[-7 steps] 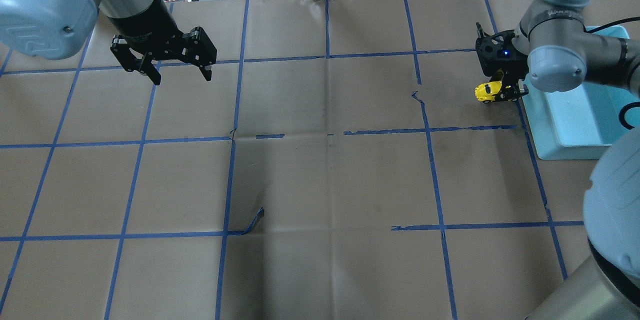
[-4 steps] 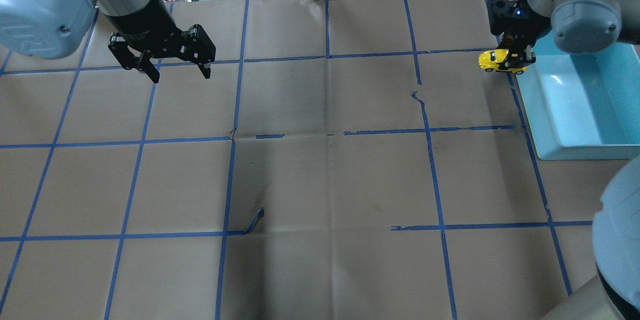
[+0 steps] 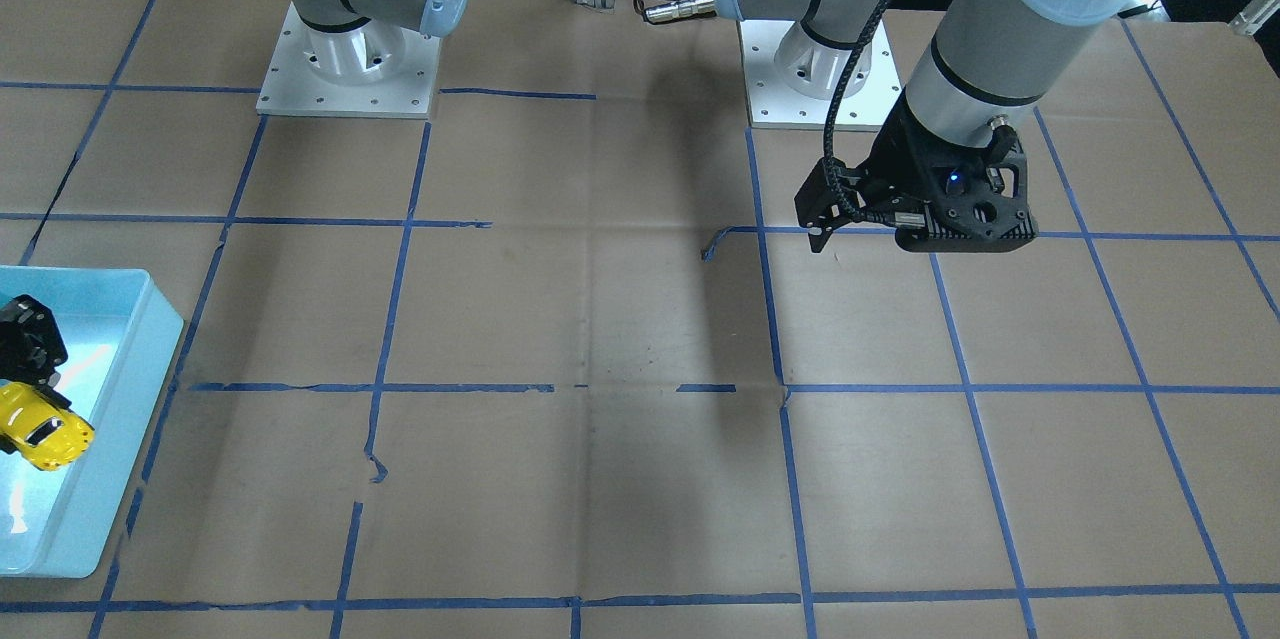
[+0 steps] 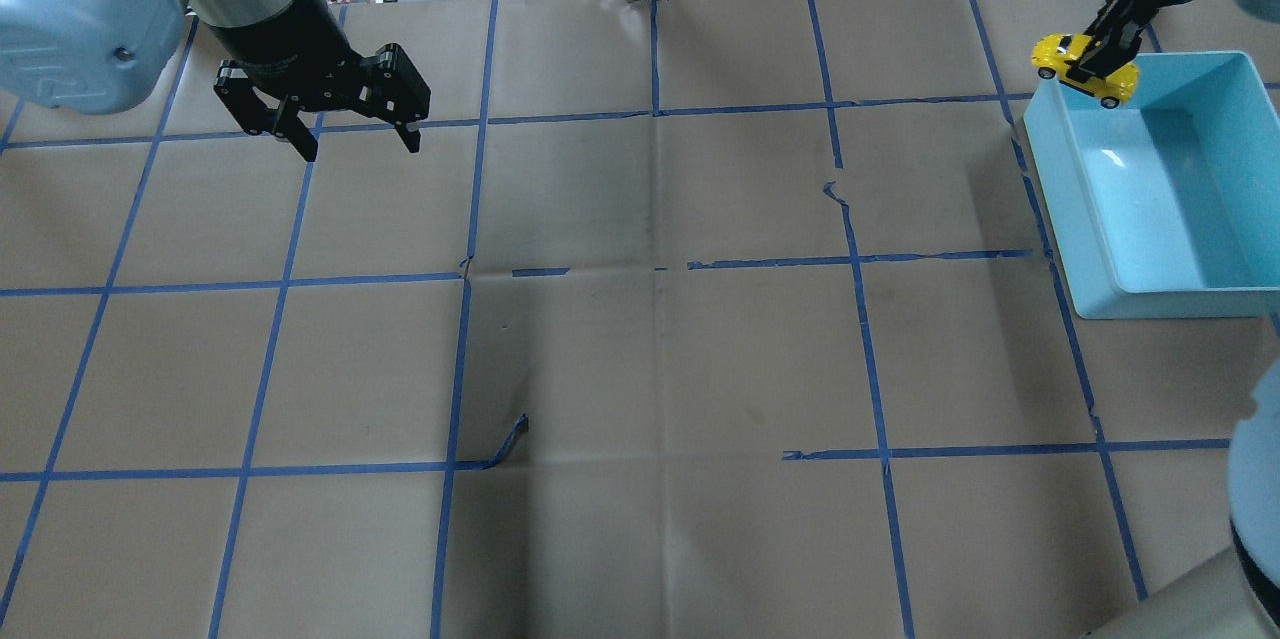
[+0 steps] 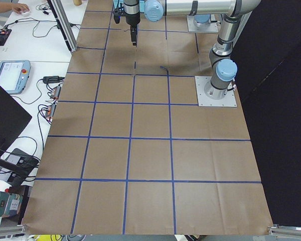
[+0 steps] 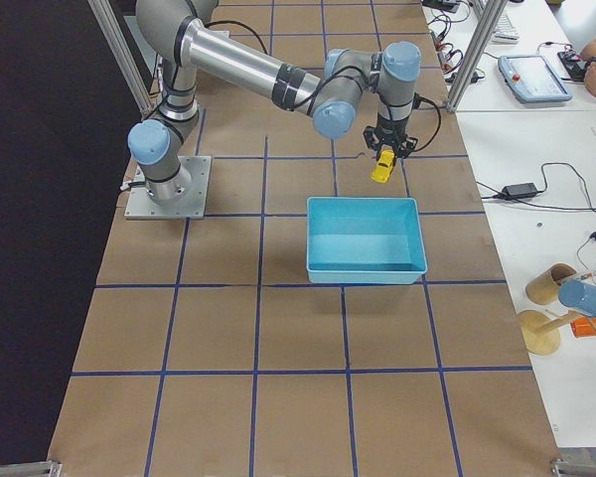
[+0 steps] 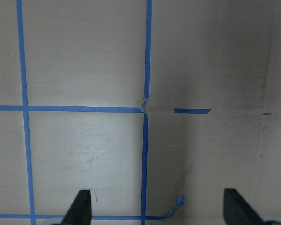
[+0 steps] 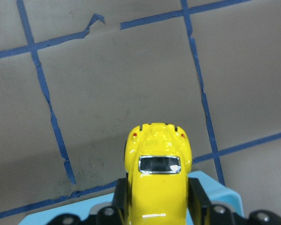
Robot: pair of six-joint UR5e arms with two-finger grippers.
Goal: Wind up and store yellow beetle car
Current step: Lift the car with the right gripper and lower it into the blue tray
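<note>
Status: store step, close to done by my read. The desk [image 4: 650, 539] is brown paper with a blue tape grid. A blue bin [image 4: 1095, 304] sits at the desk's right edge, with no car in it yet. The car [image 4: 1085, 69] is pinched by its sides in the right fingers [image 8: 197, 202] and raised over the bin's far corner, on the side toward mid-desk. The wrist view shows the rim under the held end and the other end out over the desk, so the car straddles the rim. The left fingers [image 7: 81, 208] are spread wide with nothing in them, hovering over the far left of the desk, well apart from the car. Wind-up: can't confirm from these views. Left to do: shift further over the bin, lower, let go. Count: 1 car, 1 bin, 2 arms.
</note>
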